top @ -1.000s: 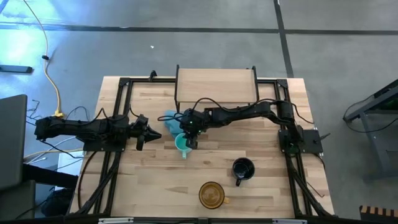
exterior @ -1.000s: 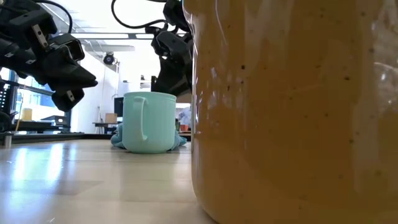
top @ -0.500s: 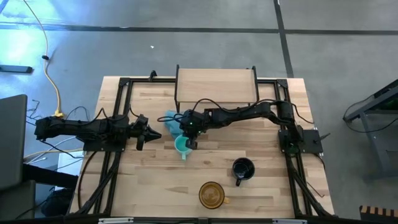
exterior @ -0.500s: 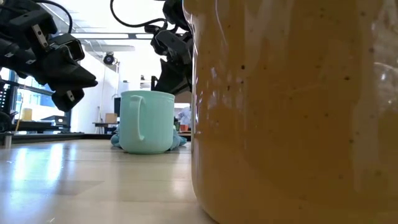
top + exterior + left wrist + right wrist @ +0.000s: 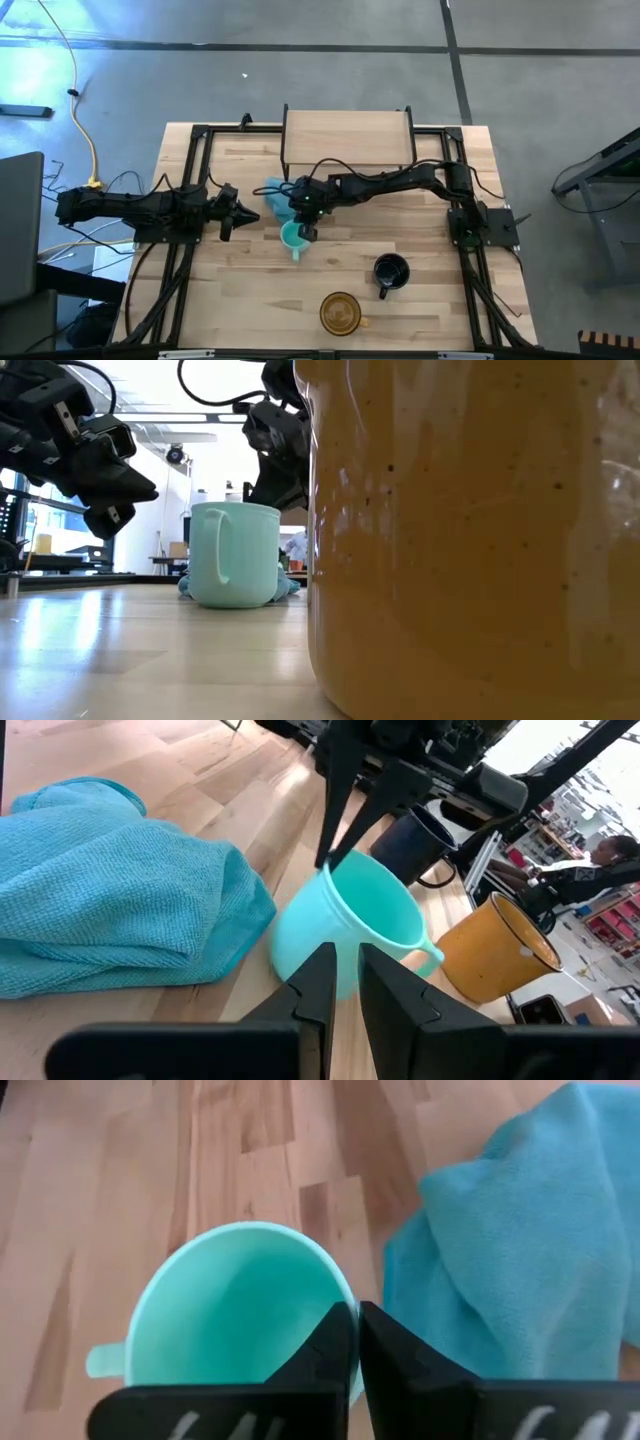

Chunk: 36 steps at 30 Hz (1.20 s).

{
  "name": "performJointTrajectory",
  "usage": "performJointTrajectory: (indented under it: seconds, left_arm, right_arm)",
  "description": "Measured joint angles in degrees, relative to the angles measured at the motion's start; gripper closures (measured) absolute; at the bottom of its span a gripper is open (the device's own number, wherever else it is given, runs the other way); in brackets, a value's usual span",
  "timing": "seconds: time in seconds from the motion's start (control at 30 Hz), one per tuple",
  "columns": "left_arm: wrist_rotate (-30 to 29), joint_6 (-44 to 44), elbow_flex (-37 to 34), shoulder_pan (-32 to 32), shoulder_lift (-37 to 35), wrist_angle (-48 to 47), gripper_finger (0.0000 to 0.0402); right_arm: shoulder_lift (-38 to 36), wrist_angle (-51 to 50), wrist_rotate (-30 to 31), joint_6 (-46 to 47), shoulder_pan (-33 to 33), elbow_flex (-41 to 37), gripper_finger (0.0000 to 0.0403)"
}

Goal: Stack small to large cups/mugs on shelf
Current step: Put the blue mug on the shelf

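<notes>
The small turquoise mug (image 5: 292, 238) stands on the table just near of a blue-teal cloth (image 5: 272, 195), its handle (image 5: 296, 250) pointing to the near edge. My right gripper (image 5: 305, 228) reaches over it from the right and is shut on its rim. My left gripper (image 5: 232, 212) hovers shut to the left of the cloth, touching nothing. The black mug (image 5: 390, 271) and the amber-brown mug (image 5: 340, 312) stand upright nearer the front edge. The shelf (image 5: 347, 138) stands at the far edge with nothing on it. My right gripper pinches the turquoise mug's rim (image 5: 345, 1302) on the side next to the cloth, opposite the handle, with one finger (image 5: 325, 1342) inside the mug and one outside. The fingers come from above, pointing down. The mug's base (image 5: 232, 600) rests on the table, and the mug leans slightly.
The cloth (image 5: 520, 1230) lies bunched against the turquoise mug's far side. The amber-brown mug (image 5: 470, 540) fills the right of the low view. Black frame rails (image 5: 190, 250) run along both table sides. Bare wood lies between the mugs and the shelf on the right.
My right gripper has shut on the turquoise mug's rim. The mug has shifted a little toward the table's left and now leans slightly.
</notes>
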Motion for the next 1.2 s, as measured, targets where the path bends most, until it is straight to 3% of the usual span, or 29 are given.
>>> performJointTrajectory:
  seconds: [0.43, 0.87, 1.2]
  left_arm:
    - [0.0, 0.02, 0.0, 0.01, -0.01, -0.02, 0.0364]
    - [-0.02, 0.72, 0.0, 0.02, -0.02, -0.02, 0.0364]
    - [-0.46, 1.09, 0.0, 0.02, 0.0, -0.04, 0.0364]
  right_arm:
    - [-0.09, -16.53, 0.78, -5.58, -0.8, 15.07, 0.0403]
    - [-0.11, -40.3, 2.98, -12.47, -7.89, 34.57, 0.0403]
    - [-0.13, -40.34, 2.93, -16.79, -16.16, 39.81, 0.0403]
